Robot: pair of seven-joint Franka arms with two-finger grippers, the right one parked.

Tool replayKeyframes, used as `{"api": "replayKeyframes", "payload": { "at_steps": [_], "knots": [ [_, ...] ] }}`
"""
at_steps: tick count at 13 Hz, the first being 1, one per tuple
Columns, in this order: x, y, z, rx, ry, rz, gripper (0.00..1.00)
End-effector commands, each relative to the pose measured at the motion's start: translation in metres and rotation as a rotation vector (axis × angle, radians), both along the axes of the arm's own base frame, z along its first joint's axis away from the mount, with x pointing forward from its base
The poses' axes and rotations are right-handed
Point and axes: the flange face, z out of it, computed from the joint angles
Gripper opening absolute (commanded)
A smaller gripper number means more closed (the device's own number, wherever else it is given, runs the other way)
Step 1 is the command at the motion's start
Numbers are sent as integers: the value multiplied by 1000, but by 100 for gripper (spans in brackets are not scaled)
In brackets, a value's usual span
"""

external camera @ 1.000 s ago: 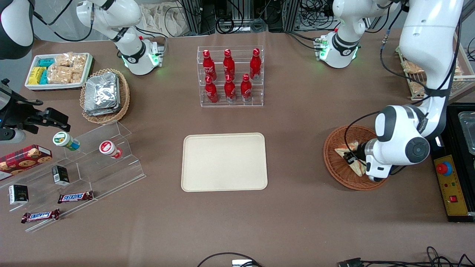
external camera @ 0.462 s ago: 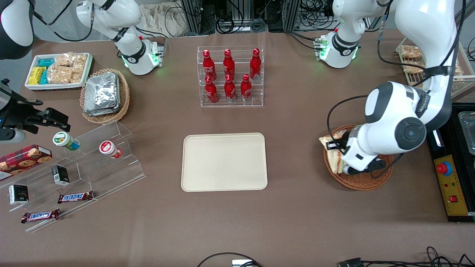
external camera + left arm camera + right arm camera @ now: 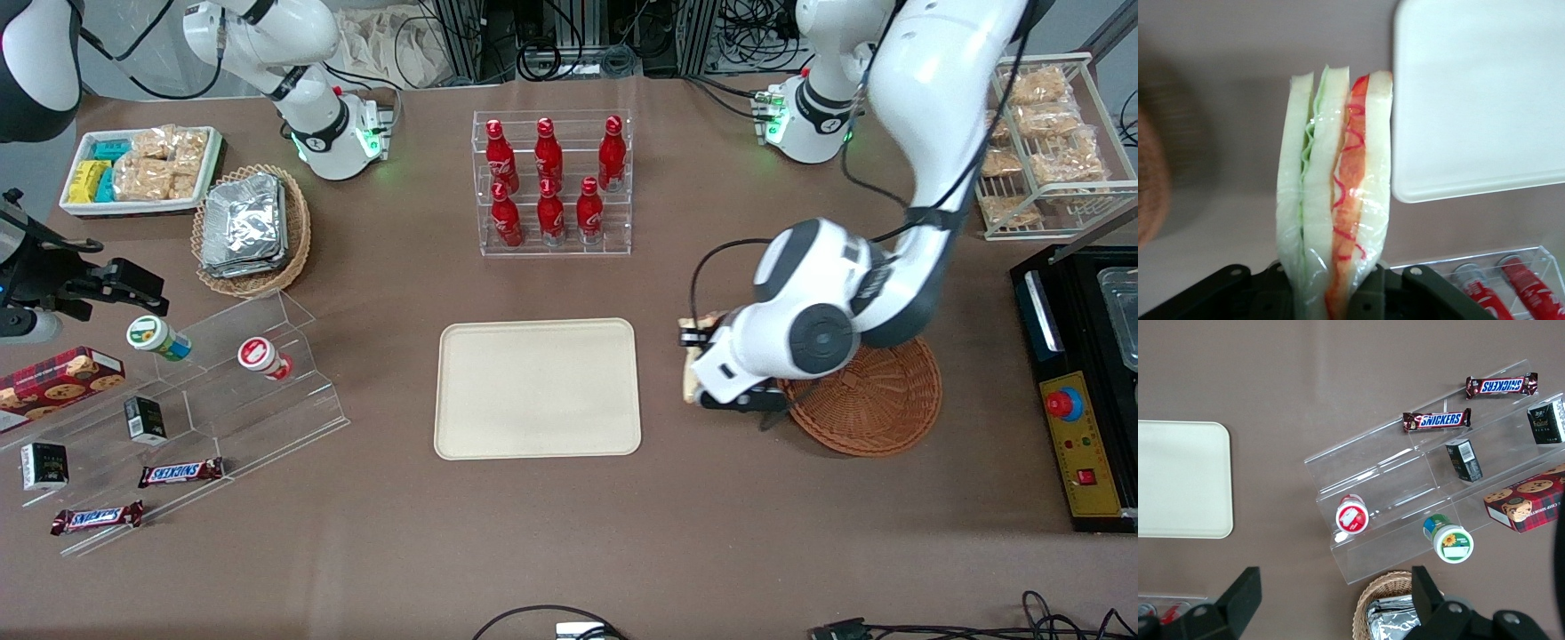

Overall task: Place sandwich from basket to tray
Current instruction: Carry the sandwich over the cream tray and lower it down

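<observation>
Brown cloth covered the table (image 3: 711,533) throughout. On it, the sandwich (image 3: 1333,200) was off the surface, clamped edge-on between the jaws of the gripper (image 3: 1331,303); the wrist view showed white bread, a green layer and a red-orange layer under clear wrap. From the front, only a sliver of the sandwich (image 3: 689,373) peeked out from under the working arm's wrist, in the gap between the basket (image 3: 876,400) and the tray (image 3: 538,388).

The basket showed no sandwich in the part not covered by the arm. The tray lay bare, its nearest edge just beside the carried sandwich, and one rounded corner of the tray (image 3: 1485,100) showed close to the bread in the wrist view.

Judging from this, the carry was the step in hand: pickup done, set-down not yet. The next move probably called for travel toward the parked arm's end until the sandwich hung over the tray's middle, then lowering and parting the jaws.

A rack of red bottles (image 3: 551,182) stood farther from the camera than the tray.
</observation>
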Motion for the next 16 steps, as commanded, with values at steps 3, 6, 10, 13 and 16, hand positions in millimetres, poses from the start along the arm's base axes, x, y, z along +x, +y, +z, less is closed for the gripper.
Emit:
{"api": "replayKeyframes", "payload": {
  "at_steps": [3, 6, 10, 13, 16],
  "knots": [
    [8, -52, -58, -64, -19, -10, 35],
    [1, -85, -99, -107, -66, -5, 41],
    [-6, -102, -134, -129, -92, -4, 47],
    [-5, -100, -132, -121, -100, -10, 100],
    [4, -94, -107, -129, -131, 0, 100]
  ]
}}
